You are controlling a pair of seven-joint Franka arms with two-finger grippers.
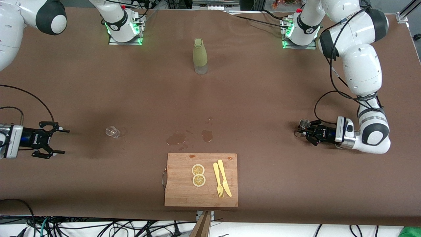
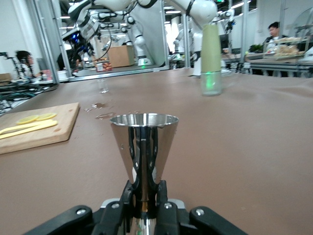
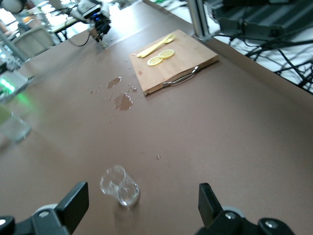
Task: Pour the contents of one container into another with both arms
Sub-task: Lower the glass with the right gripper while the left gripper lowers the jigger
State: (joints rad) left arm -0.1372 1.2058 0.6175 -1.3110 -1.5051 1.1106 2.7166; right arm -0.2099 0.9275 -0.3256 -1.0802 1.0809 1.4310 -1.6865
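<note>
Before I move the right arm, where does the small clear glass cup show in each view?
Front view: glass cup on the table, just ahead of the open right gripper.
Left wrist view: tiny, past the jigger, near the wet patches.
Right wrist view: close, between the open jaws.
Shared landmark: cutting board.

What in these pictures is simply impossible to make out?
- Contents of the steel jigger: left wrist view looks side-on, so its inside is hidden behind the rim.
- Jigger's base: cut off by the left gripper shut on it.
- Liquid in the glass cup: too clear to tell.
- Right gripper wrist: cut off by the front view's edge.
</note>
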